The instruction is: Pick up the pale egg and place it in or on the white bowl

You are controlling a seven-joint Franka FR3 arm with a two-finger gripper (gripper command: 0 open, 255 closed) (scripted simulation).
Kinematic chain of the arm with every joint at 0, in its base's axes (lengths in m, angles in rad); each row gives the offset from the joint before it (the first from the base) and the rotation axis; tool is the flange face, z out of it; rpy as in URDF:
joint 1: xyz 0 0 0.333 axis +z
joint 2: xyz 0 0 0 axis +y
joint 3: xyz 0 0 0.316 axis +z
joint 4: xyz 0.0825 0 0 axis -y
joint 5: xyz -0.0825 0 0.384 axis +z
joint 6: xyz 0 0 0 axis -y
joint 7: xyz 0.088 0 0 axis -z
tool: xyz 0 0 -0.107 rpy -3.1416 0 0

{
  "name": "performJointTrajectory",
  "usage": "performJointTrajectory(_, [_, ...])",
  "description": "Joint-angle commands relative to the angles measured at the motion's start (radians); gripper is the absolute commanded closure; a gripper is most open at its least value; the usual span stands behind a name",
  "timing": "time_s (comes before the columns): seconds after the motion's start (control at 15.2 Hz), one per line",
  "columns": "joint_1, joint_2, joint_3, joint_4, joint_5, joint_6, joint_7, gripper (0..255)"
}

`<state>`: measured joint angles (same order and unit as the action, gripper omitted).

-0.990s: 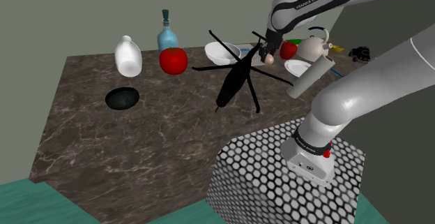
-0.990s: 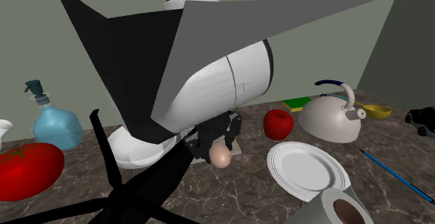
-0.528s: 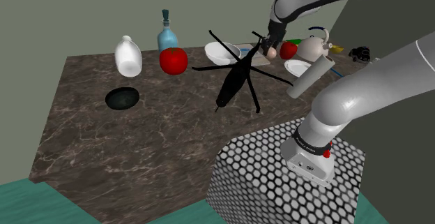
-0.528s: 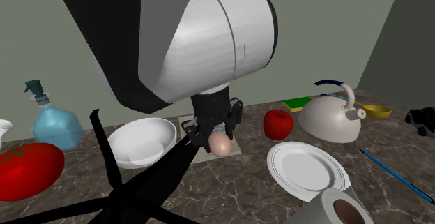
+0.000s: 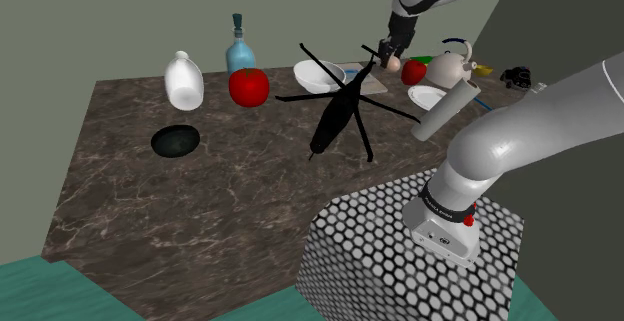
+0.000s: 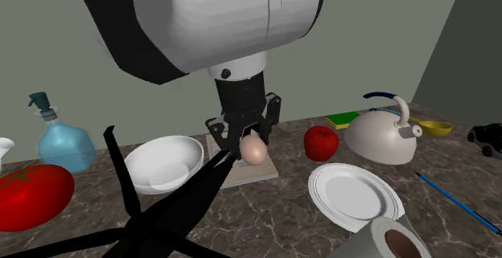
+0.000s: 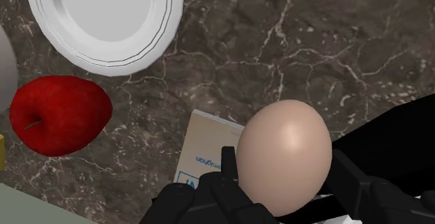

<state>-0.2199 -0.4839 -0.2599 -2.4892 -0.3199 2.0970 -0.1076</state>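
My black gripper is shut on the pale egg, which hangs in the air above a flat printed card on the marbled counter. In the wrist view the egg is clasped between the two fingers, with the card below it. In the shoulder view the gripper and egg hover near the counter's back edge. The white bowl stands just to the second exterior view's left of the card, empty; in the shoulder view the bowl is left of the gripper.
A black spindly object sprawls in front of the bowl. A red apple, white plate, kettle and paper roll lie on the egg's other side. A tomato, blue bottle, white jug and black bowl stand further off.
The gripper has lifted the egg higher above the card and drifted slightly toward the back wall. Nothing on the counter has moved.
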Motion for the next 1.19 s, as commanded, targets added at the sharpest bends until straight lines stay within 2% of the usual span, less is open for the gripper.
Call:
performJointTrajectory(0.0, [0.000,-0.012,0.002,0.020,0.003,-0.031,-0.007,255])
performJointTrajectory(0.13, [0.001,-0.016,0.004,0.031,0.006,-0.047,-0.010,255])
performJointTrajectory(0.46, [0.056,0.113,0.066,0.143,0.054,-0.049,0.073,255])
performJointTrajectory(1.12, [0.139,0.397,0.165,0.449,0.117,-0.100,0.210,255])
